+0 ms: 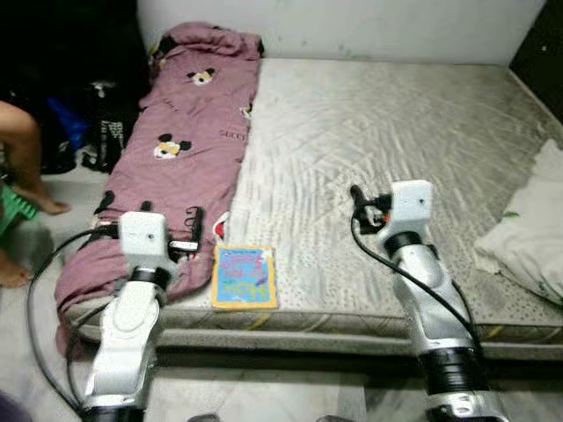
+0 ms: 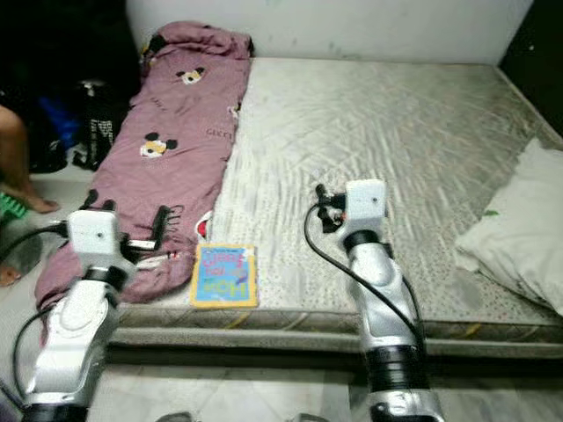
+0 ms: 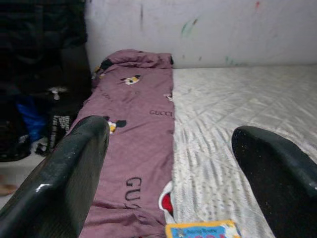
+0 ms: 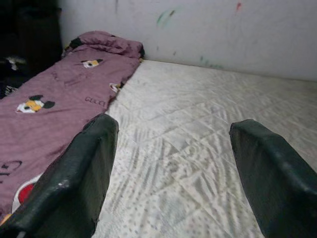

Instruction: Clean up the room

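Raised off the floor on a bed base, a bare quilted mattress (image 1: 378, 158) is seen from its near edge, backed by a pale wall (image 3: 223, 29) marked with small streaks of colour. A mauve blanket (image 1: 189, 149) printed with cartoon mouse figures is stretched along the robot's left side of the mattress, bunched at the wall end and spilling over the near left corner. A colourful children's book (image 1: 244, 277) is laid flat at the near edge of the mattress, just beside the blanket's lower end. A white pillow (image 1: 532, 233) is placed at the right edge of the mattress, well apart from the book.

The left hand (image 3: 168, 168) is held above the blanket's near end, close to the book, with its two black fingers (image 3: 64, 173) spread wide and nothing between them; the book's top edge is visible just below the gap. The right hand (image 4: 173, 173) is held over the bare middle of the mattress, its fingers (image 4: 74, 173) likewise spread wide and empty.

Dark bags (image 1: 97, 123) are heaped on the floor to the left of the mattress, and a person's bare leg (image 1: 26, 158) is shown at the far left edge.
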### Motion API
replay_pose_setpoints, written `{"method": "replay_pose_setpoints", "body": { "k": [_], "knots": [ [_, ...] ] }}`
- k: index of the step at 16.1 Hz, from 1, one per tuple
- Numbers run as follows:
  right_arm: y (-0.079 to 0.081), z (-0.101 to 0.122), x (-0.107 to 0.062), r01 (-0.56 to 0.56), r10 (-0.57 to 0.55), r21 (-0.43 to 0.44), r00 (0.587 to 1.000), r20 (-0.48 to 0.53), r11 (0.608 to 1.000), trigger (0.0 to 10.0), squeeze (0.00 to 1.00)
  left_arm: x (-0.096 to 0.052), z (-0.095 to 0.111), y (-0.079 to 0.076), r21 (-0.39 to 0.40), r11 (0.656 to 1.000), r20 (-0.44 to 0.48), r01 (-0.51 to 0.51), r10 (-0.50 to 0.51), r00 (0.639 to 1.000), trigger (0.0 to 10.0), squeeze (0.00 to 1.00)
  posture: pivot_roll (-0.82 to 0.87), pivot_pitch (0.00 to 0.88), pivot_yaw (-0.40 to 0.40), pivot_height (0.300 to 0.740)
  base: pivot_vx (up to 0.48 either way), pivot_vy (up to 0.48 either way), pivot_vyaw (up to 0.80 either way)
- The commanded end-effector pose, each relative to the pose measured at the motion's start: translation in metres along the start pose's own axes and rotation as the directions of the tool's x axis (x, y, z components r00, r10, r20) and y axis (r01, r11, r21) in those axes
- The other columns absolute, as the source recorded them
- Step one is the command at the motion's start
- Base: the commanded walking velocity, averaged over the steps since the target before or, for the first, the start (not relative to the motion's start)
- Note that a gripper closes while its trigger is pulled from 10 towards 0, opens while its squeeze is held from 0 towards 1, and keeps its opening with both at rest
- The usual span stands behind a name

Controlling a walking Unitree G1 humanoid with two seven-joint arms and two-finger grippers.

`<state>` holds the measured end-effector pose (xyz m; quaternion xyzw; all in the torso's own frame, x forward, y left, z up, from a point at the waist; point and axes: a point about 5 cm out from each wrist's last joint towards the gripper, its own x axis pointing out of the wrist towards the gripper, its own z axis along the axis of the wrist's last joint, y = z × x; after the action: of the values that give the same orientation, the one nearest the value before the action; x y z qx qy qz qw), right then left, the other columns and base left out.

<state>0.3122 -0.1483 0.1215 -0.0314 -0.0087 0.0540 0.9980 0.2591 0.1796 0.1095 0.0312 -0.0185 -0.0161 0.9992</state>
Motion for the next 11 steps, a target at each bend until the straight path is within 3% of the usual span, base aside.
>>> {"method": "replay_pose_setpoints", "body": {
  "k": [1,8,11],
  "knots": [
    [-0.0076,0.0,-0.0011,0.018,-0.018,-0.005,1.0,-0.001,1.0,10.0,0.0,0.0011,0.0022,-0.0046,-0.007,1.0,0.012,0.018,-0.018,1.0,10.0,0.0,-0.1,0.0,-0.025,0.74,0.304,0.0,0.0],
    [-0.0079,-0.0013,-0.0014,0.016,-0.016,-0.001,1.0,-0.006,1.0,10.0,0.0,0.0006,0.0009,-0.0052,-0.007,1.0,0.006,0.019,-0.018,1.0,10.0,0.0,-0.09,0.0,-0.026,0.74,0.29,0.0,0.0],
    [-0.0078,-0.0014,-0.0012,0.017,-0.017,0.0,1.0,-0.007,1.0,10.0,0.0,0.0012,-0.0006,-0.0037,-0.006,1.0,-0.004,0.007,-0.007,1.0,10.0,0.0,-0.09,0.0,-0.026,0.74,0.0,0.0,0.0]
  ]
}}
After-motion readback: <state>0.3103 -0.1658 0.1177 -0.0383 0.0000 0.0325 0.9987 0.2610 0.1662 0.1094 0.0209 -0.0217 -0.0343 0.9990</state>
